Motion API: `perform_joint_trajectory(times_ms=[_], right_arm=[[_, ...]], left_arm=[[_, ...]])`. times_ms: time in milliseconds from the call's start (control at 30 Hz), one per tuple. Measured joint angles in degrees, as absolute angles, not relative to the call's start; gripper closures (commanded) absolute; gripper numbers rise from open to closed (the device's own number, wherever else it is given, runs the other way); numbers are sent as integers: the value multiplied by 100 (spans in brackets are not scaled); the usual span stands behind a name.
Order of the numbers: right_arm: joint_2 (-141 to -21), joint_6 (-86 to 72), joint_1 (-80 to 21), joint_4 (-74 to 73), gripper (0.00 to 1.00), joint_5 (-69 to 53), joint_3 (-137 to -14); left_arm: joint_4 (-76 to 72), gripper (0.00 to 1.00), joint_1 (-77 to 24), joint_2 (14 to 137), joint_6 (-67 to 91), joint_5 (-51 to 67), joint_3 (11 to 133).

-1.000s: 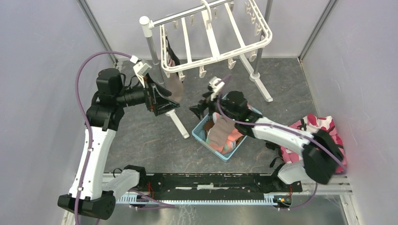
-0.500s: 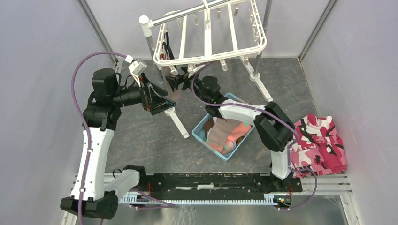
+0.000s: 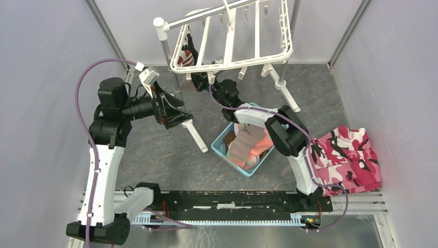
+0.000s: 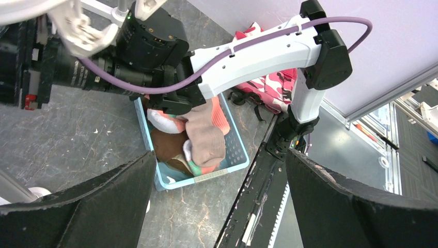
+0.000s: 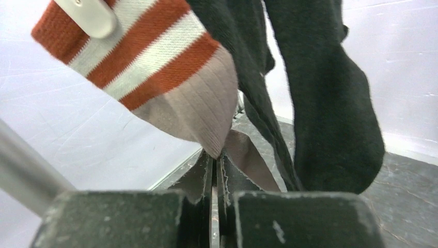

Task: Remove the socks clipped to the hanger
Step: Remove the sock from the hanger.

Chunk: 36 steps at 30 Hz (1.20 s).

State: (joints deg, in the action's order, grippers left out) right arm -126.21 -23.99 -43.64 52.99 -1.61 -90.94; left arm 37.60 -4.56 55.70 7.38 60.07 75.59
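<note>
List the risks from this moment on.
The right end effector pinches only the lower edge of the beige sock with red-white bands; it may slip out on pulling. The white plastic clip grips the cuff, so a tug could swing the white rectangular hanger frame instead.

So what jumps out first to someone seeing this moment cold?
The big white hanger hangs tilted at the top of the overhead view. The right gripper reaches under its left corner, jaws shut on the end of a red-and-white banded sock clipped beside black socks. Below, a blue basket holding loose socks sits mid-floor, and a pink camouflage cloth lies at the right.
</note>
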Motion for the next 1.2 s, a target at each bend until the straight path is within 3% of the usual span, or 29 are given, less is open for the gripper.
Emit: perform_joint_trajectory(times_ms=[433, 567, 867, 1200], right_arm=[[-10691, -3301, -4316, 6748, 100, -471, -6243], [-9961, -3535, -4316, 6971, 100, -646, -5579], [-8440, -3730, -4228, 6576, 100, -1225, -4333], [-6914, -3717, -4185, 5459, 100, -1651, -3743]], left_arm=[[3745, 1, -447, 5402, 738, 5992, 7559], [3741, 12, -447, 5293, 735, 5966, 7559], [3577, 21, -447, 4864, 733, 5443, 7463], [3050, 38, -447, 4751, 867, 5081, 7275]])
